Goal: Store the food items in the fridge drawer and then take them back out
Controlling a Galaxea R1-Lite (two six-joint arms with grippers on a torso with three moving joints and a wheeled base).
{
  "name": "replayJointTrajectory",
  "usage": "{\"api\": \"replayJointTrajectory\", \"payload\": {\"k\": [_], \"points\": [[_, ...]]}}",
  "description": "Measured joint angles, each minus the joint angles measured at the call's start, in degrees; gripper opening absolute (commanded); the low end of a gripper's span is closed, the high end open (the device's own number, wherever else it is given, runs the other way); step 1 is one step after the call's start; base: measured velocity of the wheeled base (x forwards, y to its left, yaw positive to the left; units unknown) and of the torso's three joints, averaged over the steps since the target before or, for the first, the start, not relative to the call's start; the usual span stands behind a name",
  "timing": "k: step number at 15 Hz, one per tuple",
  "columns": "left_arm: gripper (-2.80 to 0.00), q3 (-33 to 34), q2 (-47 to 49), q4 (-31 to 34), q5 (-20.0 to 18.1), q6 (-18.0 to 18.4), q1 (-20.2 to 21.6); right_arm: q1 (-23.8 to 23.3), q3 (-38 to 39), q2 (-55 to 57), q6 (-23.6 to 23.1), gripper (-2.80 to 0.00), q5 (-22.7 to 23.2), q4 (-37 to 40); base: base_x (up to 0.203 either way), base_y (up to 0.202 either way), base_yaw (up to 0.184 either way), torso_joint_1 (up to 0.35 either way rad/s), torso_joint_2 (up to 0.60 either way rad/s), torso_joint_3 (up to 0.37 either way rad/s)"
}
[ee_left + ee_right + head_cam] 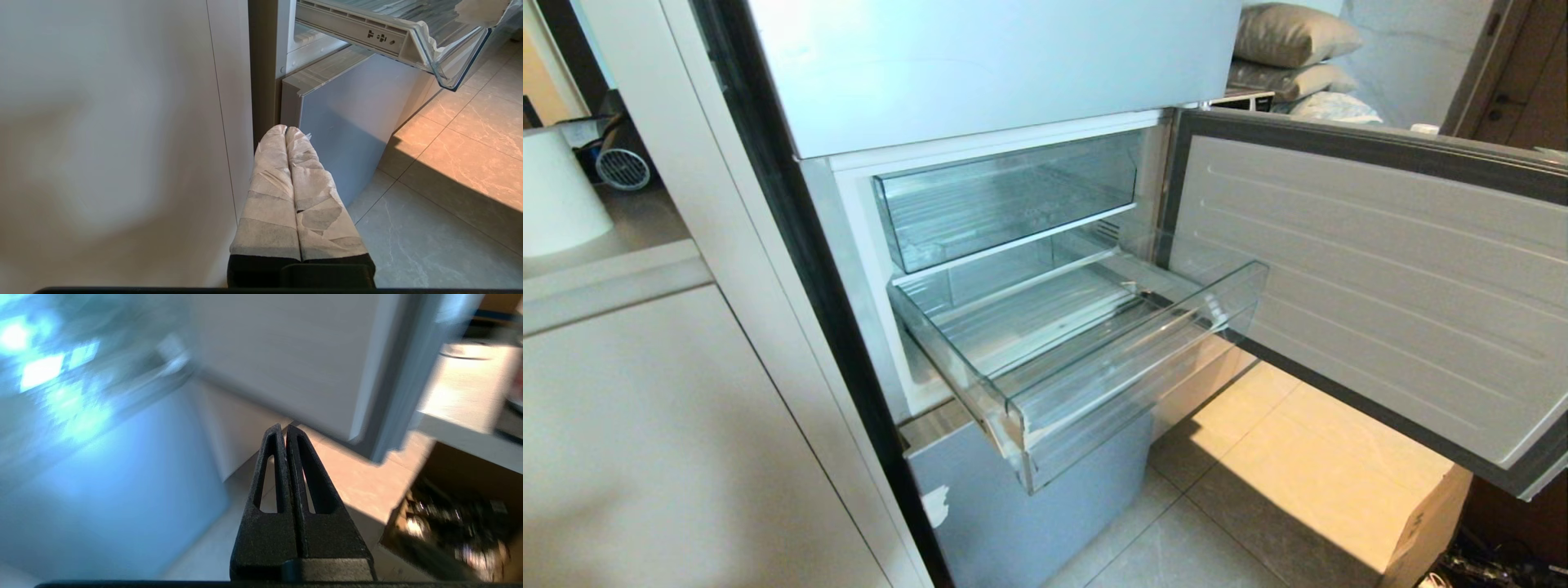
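The fridge drawer [1111, 384], wide and of clear plastic with a ribbed floor, stands pulled out of the open fridge and holds nothing that I can see. Its front corner [445, 61] also shows in the left wrist view. The food items are out of view. My left gripper [286, 130], its fingers wrapped in white tape, is shut and empty, low beside the fridge's lower panel. My right gripper [283, 428], black, is shut with nothing in it, above the floor below the open door. Neither arm shows in the head view.
A shallower clear drawer [1013, 200] sits pushed in above. The fridge door [1380, 278] swings wide open to the right. A cardboard box [1429, 523] stands on the tiled floor under the door. A white cabinet wall [670, 433] stands on the left.
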Motion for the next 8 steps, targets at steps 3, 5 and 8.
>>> {"api": "replayJointTrajectory", "payload": {"k": [3, 5, 8], "points": [[-2.8, 0.0, 0.0, 0.0, 0.0, 0.0, 0.0, 10.3, 5.3, -7.7, -3.9, -2.8, -1.5, 7.0, 0.0, 0.0, 0.0, 0.0, 0.0, 0.0], [-2.8, 0.0, 0.0, 0.0, 0.0, 0.0, 0.0, 13.5, 8.9, -10.3, -3.6, -2.8, -3.0, 8.7, 0.0, 0.0, 0.0, 0.0, 0.0, 0.0], [-2.8, 0.0, 0.0, 0.0, 0.0, 0.0, 0.0, 14.8, 10.3, -10.0, -3.3, -2.8, -3.0, 8.2, 0.0, 0.0, 0.0, 0.0, 0.0, 0.0]]}}
